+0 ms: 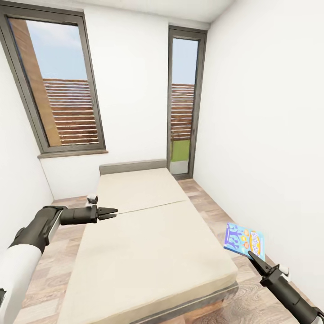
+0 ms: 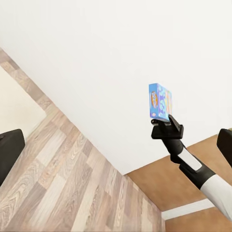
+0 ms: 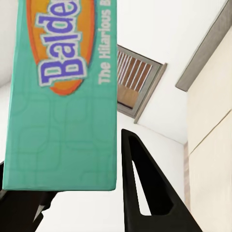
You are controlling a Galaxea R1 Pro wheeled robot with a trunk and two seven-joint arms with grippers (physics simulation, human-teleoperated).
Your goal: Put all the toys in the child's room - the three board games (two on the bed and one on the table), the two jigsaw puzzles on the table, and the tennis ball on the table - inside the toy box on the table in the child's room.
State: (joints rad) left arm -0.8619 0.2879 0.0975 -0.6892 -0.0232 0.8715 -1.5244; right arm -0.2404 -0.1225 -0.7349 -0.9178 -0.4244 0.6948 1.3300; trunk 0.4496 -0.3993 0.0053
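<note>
Blue board game (image 1: 244, 240) sits pinched by one edge in my right gripper (image 1: 252, 257), lifted beside the bed (image 1: 148, 243) near the white wall. My left gripper (image 1: 109, 210) hangs over the mattress with nothing in it, fingers wide open. With so thin a hold, the box could swing or slip free as I turn toward the table.

Bare bed (image 1: 148, 243) top leaves open room; the white wall (image 1: 270, 135) crowds its right-side floor strip (image 1: 211, 202).
</note>
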